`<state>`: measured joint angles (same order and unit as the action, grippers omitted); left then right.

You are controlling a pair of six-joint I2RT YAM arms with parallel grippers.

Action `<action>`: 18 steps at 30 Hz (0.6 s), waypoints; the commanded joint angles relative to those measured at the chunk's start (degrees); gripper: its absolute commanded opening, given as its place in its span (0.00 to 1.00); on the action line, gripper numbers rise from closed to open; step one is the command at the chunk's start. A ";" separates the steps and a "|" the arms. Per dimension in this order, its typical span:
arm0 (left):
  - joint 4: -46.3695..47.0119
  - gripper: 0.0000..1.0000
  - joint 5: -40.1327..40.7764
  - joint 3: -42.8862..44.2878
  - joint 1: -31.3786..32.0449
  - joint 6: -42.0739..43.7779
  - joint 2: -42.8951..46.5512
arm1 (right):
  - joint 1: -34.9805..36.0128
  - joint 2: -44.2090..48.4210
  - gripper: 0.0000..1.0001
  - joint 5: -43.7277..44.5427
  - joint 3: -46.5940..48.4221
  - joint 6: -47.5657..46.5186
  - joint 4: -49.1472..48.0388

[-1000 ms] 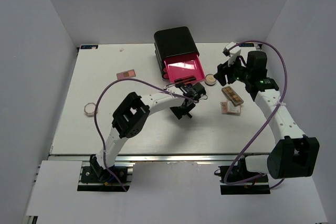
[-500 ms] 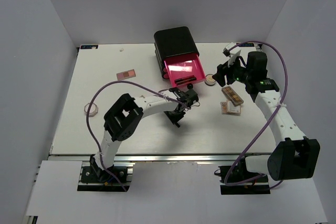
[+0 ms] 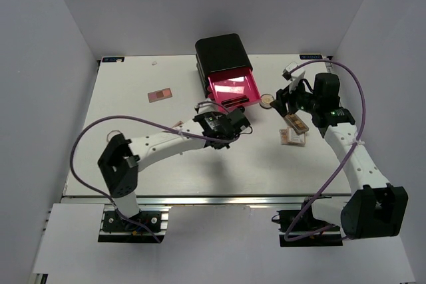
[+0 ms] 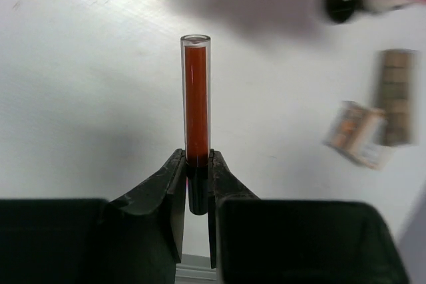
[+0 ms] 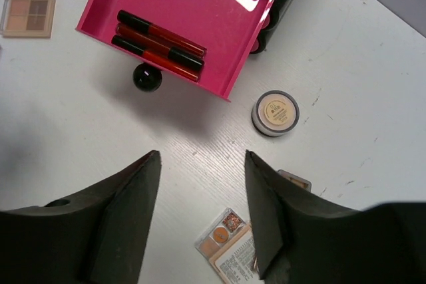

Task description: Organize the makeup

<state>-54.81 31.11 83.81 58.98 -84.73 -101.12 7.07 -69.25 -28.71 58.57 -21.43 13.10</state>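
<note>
The left pincer (image 4: 198, 164) is pressed together on the black cap end of a thin clear stick filled with red colour (image 4: 196, 98), whose long axis runs straight out ahead of the fingers. The open pink plastic drawer (image 3: 234, 88) of the black box (image 3: 221, 51) lies just beyond the stick's free tip. Three similar sticks (image 5: 158, 44) lie inside along the drawer's front edge, so I judge the held one should go down parallel to them. The right pincer (image 5: 203, 164) is spread and empty, hovering right of the drawer
</note>
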 commanded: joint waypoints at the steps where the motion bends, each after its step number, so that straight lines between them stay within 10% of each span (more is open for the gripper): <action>1: 5.57 0.00 10.62 4.16 0.78 6.23 6.28 | -0.39 3.68 0.57 -0.56 -2.66 -1.77 -2.91; 7: 15.78 0.00 14.50 10.82 -1.93 16.08 4.27 | -0.57 5.27 0.09 0.76 -5.56 1.65 -4.58; 18: 18.43 0.00 3.96 23.49 -14.06 4.14 -11.26 | -0.48 6.67 0.10 2.52 -8.11 3.76 -5.11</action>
<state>-35.68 38.15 101.69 46.46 -77.17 -109.49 6.76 -64.23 -26.87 50.94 -18.79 10.35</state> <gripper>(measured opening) 0.243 0.094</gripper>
